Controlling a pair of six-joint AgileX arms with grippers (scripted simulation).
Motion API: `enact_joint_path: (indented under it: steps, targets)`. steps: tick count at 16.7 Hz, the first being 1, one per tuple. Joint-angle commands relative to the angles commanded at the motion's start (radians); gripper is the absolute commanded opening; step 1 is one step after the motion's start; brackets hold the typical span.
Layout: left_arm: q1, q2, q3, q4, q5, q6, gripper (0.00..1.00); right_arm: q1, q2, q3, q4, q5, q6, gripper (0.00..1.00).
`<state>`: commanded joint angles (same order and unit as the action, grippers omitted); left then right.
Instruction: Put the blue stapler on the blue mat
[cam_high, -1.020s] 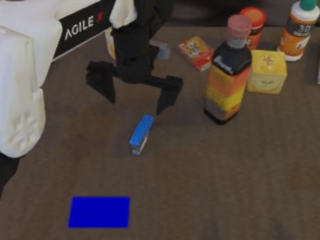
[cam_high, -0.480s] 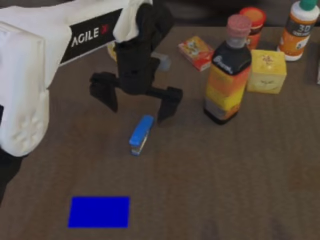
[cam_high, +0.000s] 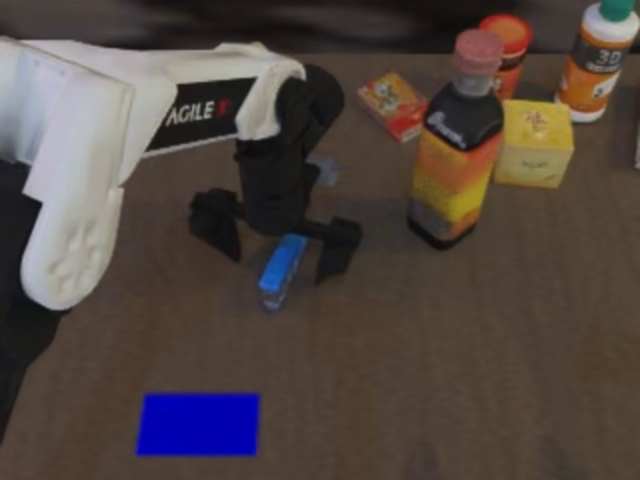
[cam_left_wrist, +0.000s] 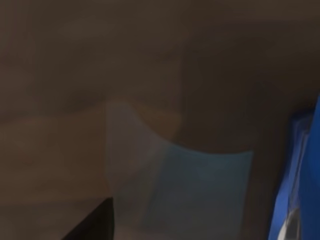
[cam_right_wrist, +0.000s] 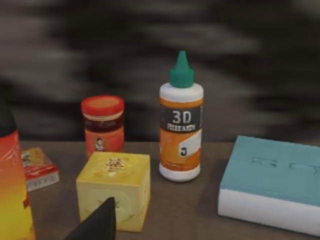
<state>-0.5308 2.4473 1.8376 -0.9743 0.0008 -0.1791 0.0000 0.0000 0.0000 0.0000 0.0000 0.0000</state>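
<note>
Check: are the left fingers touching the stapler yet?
Cannot tell. In the top view the open left gripper straddles the stapler, its body hiding the stapler's far end; no view shows contact or gap plainly.

Soft, even light falls from above in the top view, dropping a faint diffuse shadow on the table (cam_high: 480, 340) beside the tall dark bottle (cam_high: 455, 150) and under the left arm (cam_high: 120, 130), with no glare anywhere. The left wrist view is dim and heavily out of focus, a blue edge of the blue stapler (cam_left_wrist: 300, 190) smeared at one side. The right wrist view is brighter, its 3D glue bottle (cam_right_wrist: 181, 125) legible against a streaky, blurred dark backdrop.
</note>
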Motion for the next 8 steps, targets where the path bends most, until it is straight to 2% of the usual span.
enact_joint_path:
  steps: [2,8]
  targets:
    - [0.0,0.0,0.0,0.0,0.0,0.0,1.0,0.0,0.0,0.0,0.0,0.0,0.0,1.0]
    - [0.0,0.0,0.0,0.0,0.0,0.0,0.55,0.0,0.0,0.0,0.0,0.0,0.0,1.0]
